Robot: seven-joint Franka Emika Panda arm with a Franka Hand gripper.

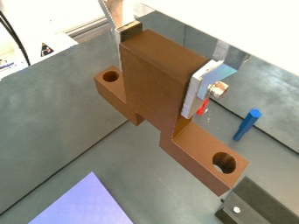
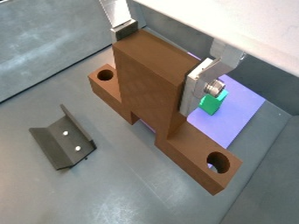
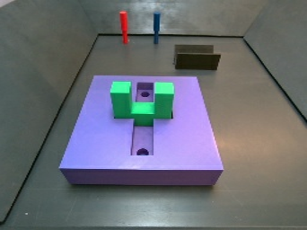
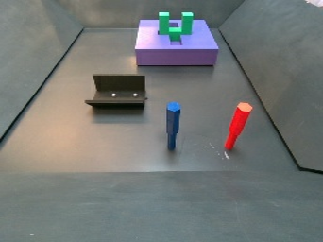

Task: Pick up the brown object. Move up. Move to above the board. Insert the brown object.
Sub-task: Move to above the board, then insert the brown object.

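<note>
In both wrist views my gripper (image 1: 160,66) (image 2: 162,59) is shut on the brown object (image 1: 158,101) (image 2: 152,92). Its silver fingers (image 1: 201,87) clamp the tall block from two sides, and the flat bar with round holes hangs below, clear of the floor. The purple board (image 3: 180,135) (image 4: 190,52) lies flat with the green U-shaped block (image 3: 142,99) (image 4: 176,25) over its central groove. Parts of the board show in the wrist views (image 1: 82,201) (image 2: 239,109), off to the side of the held piece. Neither side view shows the gripper or the brown object.
The fixture (image 4: 117,92) (image 3: 197,57) (image 2: 65,138) stands on the grey floor away from the board. A blue peg (image 4: 173,125) (image 1: 246,124) and a red peg (image 4: 237,126) (image 3: 124,27) stand upright beyond it. Grey walls enclose the floor.
</note>
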